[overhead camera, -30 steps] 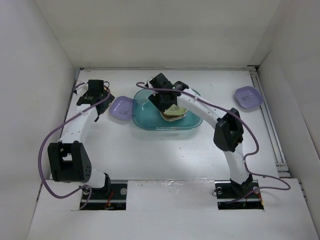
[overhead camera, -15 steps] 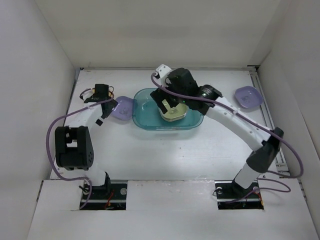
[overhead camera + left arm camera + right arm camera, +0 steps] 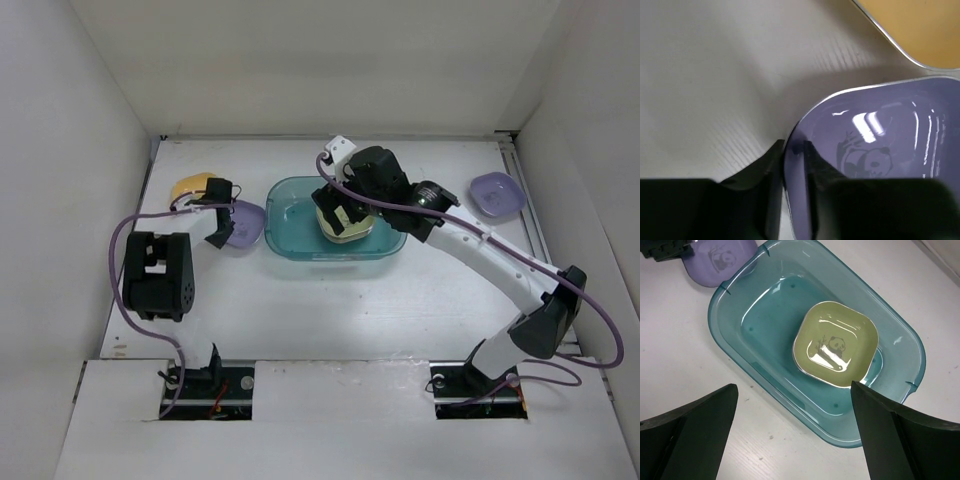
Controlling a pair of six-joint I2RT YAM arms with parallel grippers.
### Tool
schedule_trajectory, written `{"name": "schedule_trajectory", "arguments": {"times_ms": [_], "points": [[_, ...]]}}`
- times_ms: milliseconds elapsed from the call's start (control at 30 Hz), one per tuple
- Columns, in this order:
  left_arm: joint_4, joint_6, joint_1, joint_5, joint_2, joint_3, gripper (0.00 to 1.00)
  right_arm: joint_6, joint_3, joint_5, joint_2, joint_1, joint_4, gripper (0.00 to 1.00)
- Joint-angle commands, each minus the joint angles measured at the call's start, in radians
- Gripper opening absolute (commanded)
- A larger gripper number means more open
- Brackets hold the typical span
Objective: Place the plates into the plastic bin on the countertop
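Plastic bin (image 3: 288, 215), translucent teal, was recorded at the middle of the countertop (image 3: 330, 305), toward the far wall. One pale green plate (image 3: 836, 343), panda print at centre, was seen lying flat inside it, right of the bin's middle in the overhead view. The right gripper (image 3: 794, 390) was held above the bin, its fingers (image 3: 695, 430) spread wide with nothing between them. A lavender plate (image 3: 875, 150), also panda-printed, was found on the countertop just beside the bin's left end, outside it. The left gripper (image 3: 222, 226) was set at that plate's left edge, jaws drawn narrow with the rim pinched between them, one finger outside the dish and one inside. A yellow plate (image 3: 192, 186) was noted on the countertop just beyond the lavender one, near the left wall; whether the two touched could not be told. A second lavender plate (image 3: 497, 193) was logged well apart, near the right wall
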Motion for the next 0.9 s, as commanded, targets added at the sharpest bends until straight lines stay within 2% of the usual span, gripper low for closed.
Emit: {"name": "schedule_trajectory", "arguments": {"times_ms": [0, 33, 100, 200, 233, 333, 367, 400, 433, 467, 533, 567, 667, 700, 733, 767, 800, 833, 867], "points": [[-0.093, -0.062, 0.006, -0.087, -0.172, -0.087, 0.09, 0.021, 0.002, 0.016, -0.047, 0.003, 0.050, 1.00], [-0.102, -0.062, 0.006, -0.103, -0.211, -0.106, 0.03, 0.021, 0.002, 0.016, -0.047, 0.003, 0.050, 1.00], [-0.166, -0.074, 0.006, -0.145, -0.280, -0.129, 0.00, 0.021, 0.011, 0.016, -0.047, 0.013, 0.050, 1.00], [-0.269, -0.094, 0.006, -0.200, -0.428, -0.138, 0.00, 0.030, 0.021, 0.045, -0.047, 0.013, 0.050, 1.00], [-0.289, -0.094, 0.006, -0.209, -0.517, -0.138, 0.00, 0.030, 0.030, 0.061, -0.047, 0.013, 0.050, 1.00], [-0.311, -0.066, 0.006, -0.223, -0.646, -0.100, 0.00, 0.077, 0.030, 0.070, -0.047, -0.018, 0.060, 1.00], [-0.299, -0.033, 0.006, -0.196, -0.721, -0.074, 0.00, 0.096, 0.039, 0.088, -0.047, -0.018, 0.060, 1.00], [-0.176, 0.034, 0.006, -0.147, -0.754, -0.074, 0.00, 0.142, 0.039, 0.116, -0.047, -0.033, 0.060, 1.00], [-0.126, 0.094, 0.006, -0.037, -0.775, -0.065, 0.00, 0.176, 0.039, 0.156, -0.059, -0.044, 0.069, 1.00], [-0.092, 0.138, 0.006, 0.011, -0.786, -0.048, 0.00, 0.214, 0.013, 0.250, -0.059, -0.084, 0.070, 1.00], [-0.011, 0.149, 0.006, 0.094, -0.777, -0.037, 0.00, 0.335, -0.024, 0.289, -0.093, -0.154, 0.086, 1.00], [0.014, 0.149, 0.006, 0.154, -0.765, -0.037, 0.00, 0.364, -0.053, 0.268, -0.108, -0.246, 0.106, 1.00], [0.086, 0.113, -0.010, 0.226, -0.690, -0.025, 0.00, 0.398, -0.208, 0.123, -0.176, -0.403, 0.239, 1.00], [0.086, 0.099, -0.042, 0.187, -0.633, 0.009, 0.00, 0.416, -0.247, 0.074, -0.187, -0.496, 0.249, 1.00], [0.086, 0.088, -0.154, 0.136, -0.593, 0.044, 0.00, 0.430, -0.260, 0.047, -0.187, -0.541, 0.249, 1.00], [0.053, 0.079, -0.216, 0.092, -0.544, 0.091, 0.00, 0.446, -0.260, 0.020, -0.197, -0.581, 0.258, 1.00], [0.015, 0.064, -0.275, 0.017, -0.489, 0.209, 0.00, 0.446, -0.269, -0.009, -0.198, -0.646, 0.258, 1.00], [-0.027, 0.041, -0.365, -0.017, -0.381, 0.265, 0.00, 0.459, -0.269, -0.010, -0.198, -0.676, 0.258, 1.00], [-0.083, 0.021, -0.399, -0.046, -0.333, 0.308, 0.00, 0.460, -0.269, -0.025, -0.198, -0.700, 0.258, 1.00]]}}
